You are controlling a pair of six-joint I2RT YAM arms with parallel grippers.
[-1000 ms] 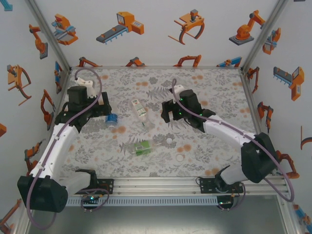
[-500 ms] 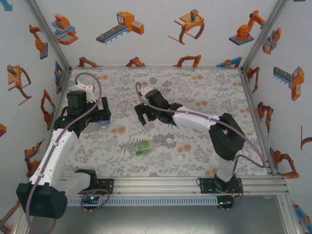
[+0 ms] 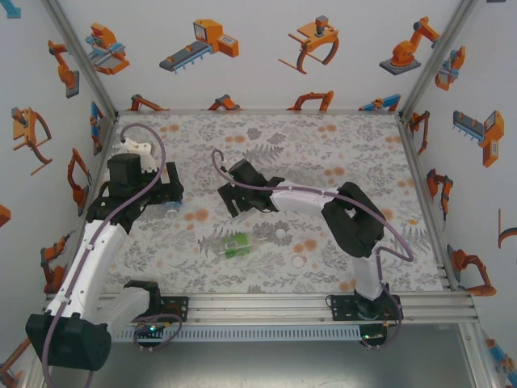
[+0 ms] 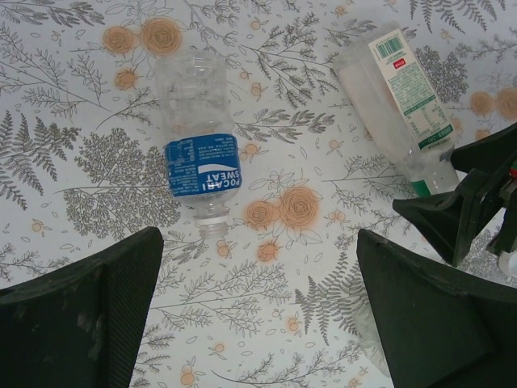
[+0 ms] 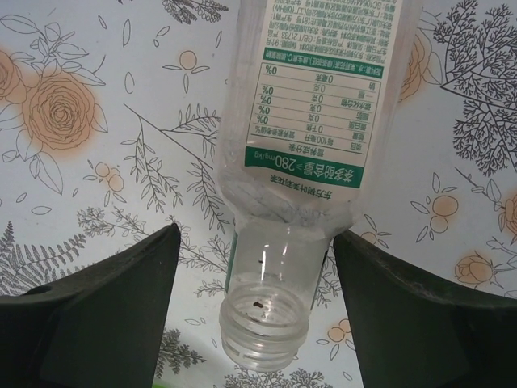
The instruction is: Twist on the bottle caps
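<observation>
The blue-labelled bottle [image 4: 202,174] lies uncapped on the floral table, neck toward my left gripper [image 4: 258,307], which hovers open just short of it with nothing between the fingers. The white-labelled squarish bottle [image 5: 315,97] also lies flat with its threaded neck [image 5: 271,323] bare. My right gripper [image 5: 257,238] stands open astride that neck, with a gap on each side. The green-labelled bottle [image 3: 236,245] lies in front of both grippers. Two white bottle caps [image 3: 281,235] [image 3: 298,262] rest loose on the table to its right.
In the top view the left gripper [image 3: 166,194] and right gripper [image 3: 234,194] sit close together at centre left. The right arm stretches leftward across the middle of the table. Patterned walls [image 3: 452,97] close in three sides.
The right arm has swung left from the table's centre to over the white-labelled bottle. The left gripper has shifted slightly over the blue-labelled bottle. The blue-labelled bottle has moved a little to the left; the green-labelled bottle and the caps have not moved.
</observation>
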